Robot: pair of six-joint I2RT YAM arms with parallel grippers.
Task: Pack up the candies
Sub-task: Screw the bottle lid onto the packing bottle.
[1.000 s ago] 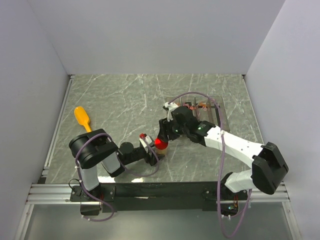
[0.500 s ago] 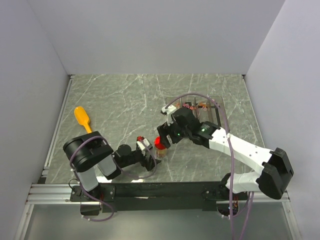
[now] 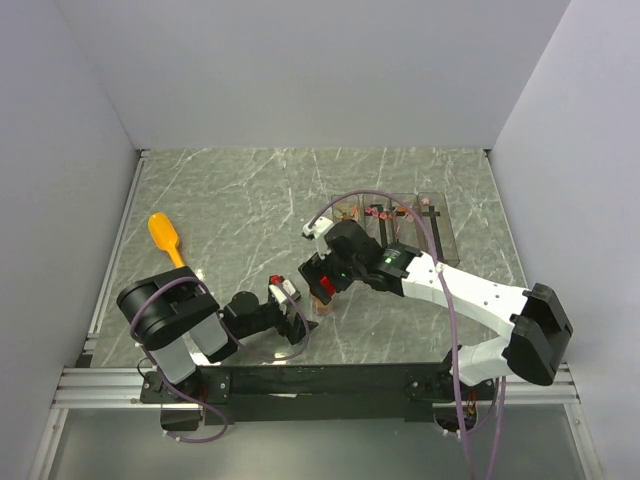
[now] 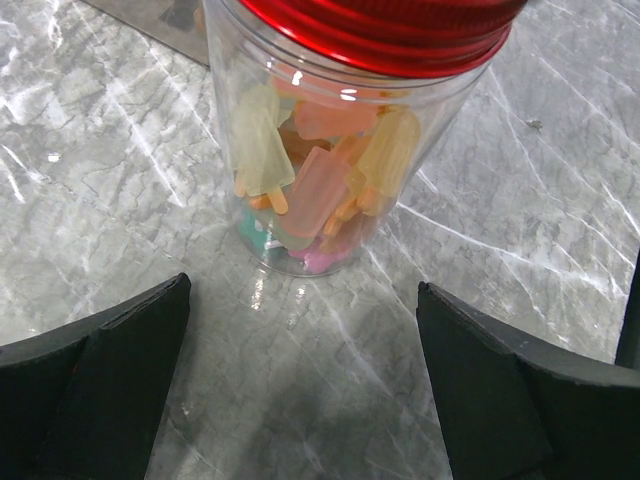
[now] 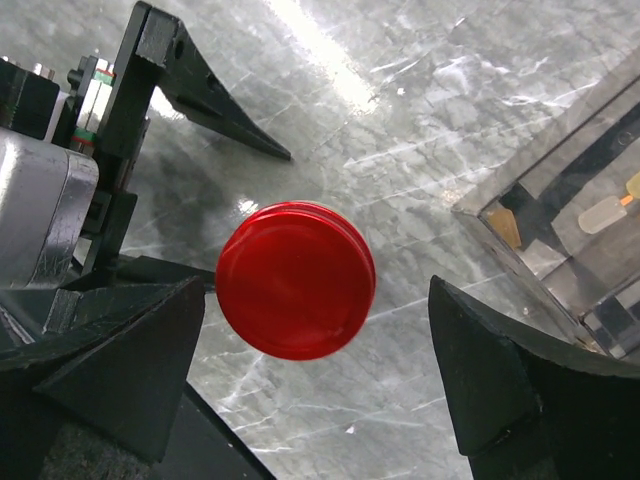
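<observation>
A clear jar (image 4: 300,170) stands upright on the marble table with a red lid (image 5: 295,280) on it. Inside are the candies (image 4: 315,190), pink, orange, yellow and blue-green. In the top view the jar (image 3: 326,289) sits between the two grippers. My left gripper (image 4: 305,300) is open just short of the jar's base, and its fingers (image 4: 110,370) touch nothing. My right gripper (image 5: 318,285) hangs open above the lid, its fingertips (image 5: 480,370) apart from it. The left gripper (image 3: 292,312) lies low at the jar's near left. The right gripper (image 3: 318,270) is over it.
A clear compartment tray (image 3: 405,222) stands to the back right of the jar, and a few candies (image 5: 605,213) show in it. A yellow-orange scoop (image 3: 165,238) lies at the far left. White walls close the table's sides and back.
Both grippers have opened and let go of the jar and lid. The left arm drew back toward its base. The right gripper lifted off the lid and shifted slightly toward me.
</observation>
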